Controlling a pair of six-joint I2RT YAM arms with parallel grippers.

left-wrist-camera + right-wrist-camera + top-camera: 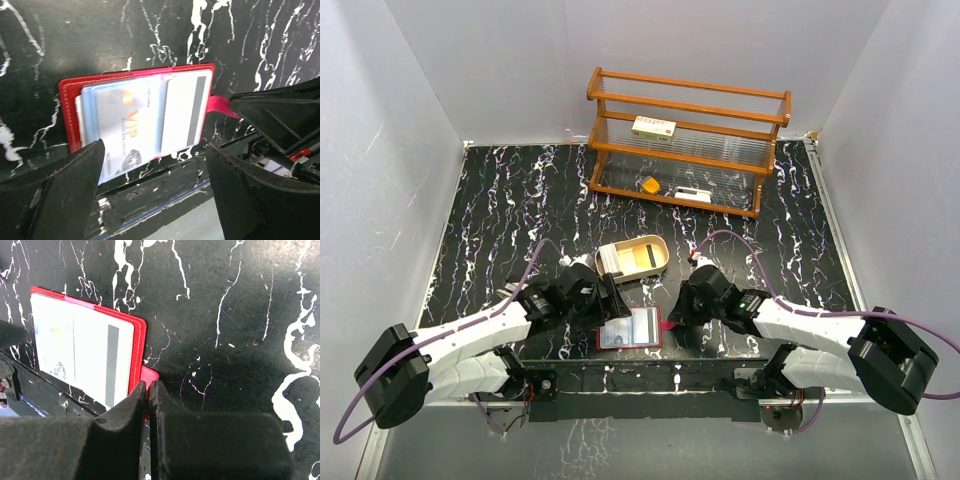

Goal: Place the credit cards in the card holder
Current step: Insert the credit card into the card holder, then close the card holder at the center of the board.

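While the right gripper [149, 387] keeps closed jaws on the pink tab [150, 374] of the card holder [67, 100], pinning it flat on the table [500, 220], the left gripper [155, 147] hangs with jaws wide and empty. The holder lies open just ahead of those spread jaws, with a grey card [122, 135] tucked under its clear pocket. That card looks placed, but the step in hand is probably still pushing it and the holder toward the right gripper. Spare cards [640, 258] sit in the tray [665, 255] beyond the left jaws; the next move calls for lowering the left gripper onto the holder's left side, then pushing it to the right
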